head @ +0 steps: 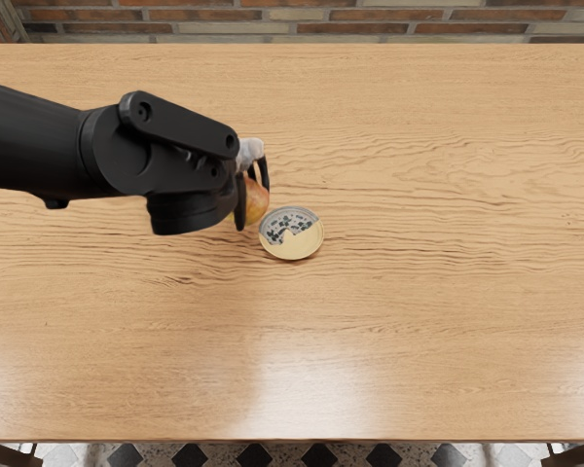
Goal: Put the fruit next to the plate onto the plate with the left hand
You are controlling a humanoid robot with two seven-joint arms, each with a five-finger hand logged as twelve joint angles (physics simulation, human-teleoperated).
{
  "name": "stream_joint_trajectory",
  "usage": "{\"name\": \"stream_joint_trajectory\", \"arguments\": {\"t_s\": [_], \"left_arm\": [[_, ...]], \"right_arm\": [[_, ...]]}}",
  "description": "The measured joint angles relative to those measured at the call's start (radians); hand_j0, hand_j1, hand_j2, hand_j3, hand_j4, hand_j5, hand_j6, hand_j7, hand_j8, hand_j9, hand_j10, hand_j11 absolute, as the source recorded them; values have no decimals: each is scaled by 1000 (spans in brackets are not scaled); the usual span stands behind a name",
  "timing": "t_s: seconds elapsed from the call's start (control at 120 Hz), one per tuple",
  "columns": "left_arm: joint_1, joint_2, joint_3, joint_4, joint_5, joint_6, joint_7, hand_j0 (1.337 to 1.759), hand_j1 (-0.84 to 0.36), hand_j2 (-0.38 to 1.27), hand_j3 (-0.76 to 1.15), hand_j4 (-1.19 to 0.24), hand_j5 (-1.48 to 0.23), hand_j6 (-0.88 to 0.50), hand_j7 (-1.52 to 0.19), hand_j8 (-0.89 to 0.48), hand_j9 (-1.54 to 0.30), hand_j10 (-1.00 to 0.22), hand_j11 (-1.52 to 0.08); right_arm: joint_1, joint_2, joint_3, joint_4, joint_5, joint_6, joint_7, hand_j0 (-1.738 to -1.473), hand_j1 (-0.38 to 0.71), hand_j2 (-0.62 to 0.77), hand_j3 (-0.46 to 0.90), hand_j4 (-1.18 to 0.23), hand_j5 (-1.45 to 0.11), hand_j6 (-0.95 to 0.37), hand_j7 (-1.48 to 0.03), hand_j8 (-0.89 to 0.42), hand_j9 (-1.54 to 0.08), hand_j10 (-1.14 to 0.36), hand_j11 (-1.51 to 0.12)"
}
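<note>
Plainly, the left hand (236, 185) has its fingers (240, 206) curled round the fruit (258, 202), holding it near the middle of the surface (448, 321). The plate (291, 234) lies just beside the fruit, toward the right and near edges, so the carry looks short. Whether the fruit is off the surface I cannot tell.

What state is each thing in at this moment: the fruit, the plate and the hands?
fruit: held in the left hand, just left of the plate, not on it; whether it is lifted cannot be told.
plate: flat on the table, nothing on it.
left hand: closed around the fruit.
right hand: out of view.
</note>
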Motion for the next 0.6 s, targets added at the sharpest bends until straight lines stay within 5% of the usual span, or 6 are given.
{"name": "stream_joint_trajectory", "arguments": {"t_s": [0.6], "left_arm": [[54, 0, -110, 16, 16, 1, 1, 1656, -244, 400, 0, -589, -861, -378, -835, -430, -842, -633, -842]], "right_arm": [[0, 0, 0, 0, 0, 0, 0, -1658, -305, -7, 0, -37, -47, -37, -47, -37, -47, -37, -47]]}}
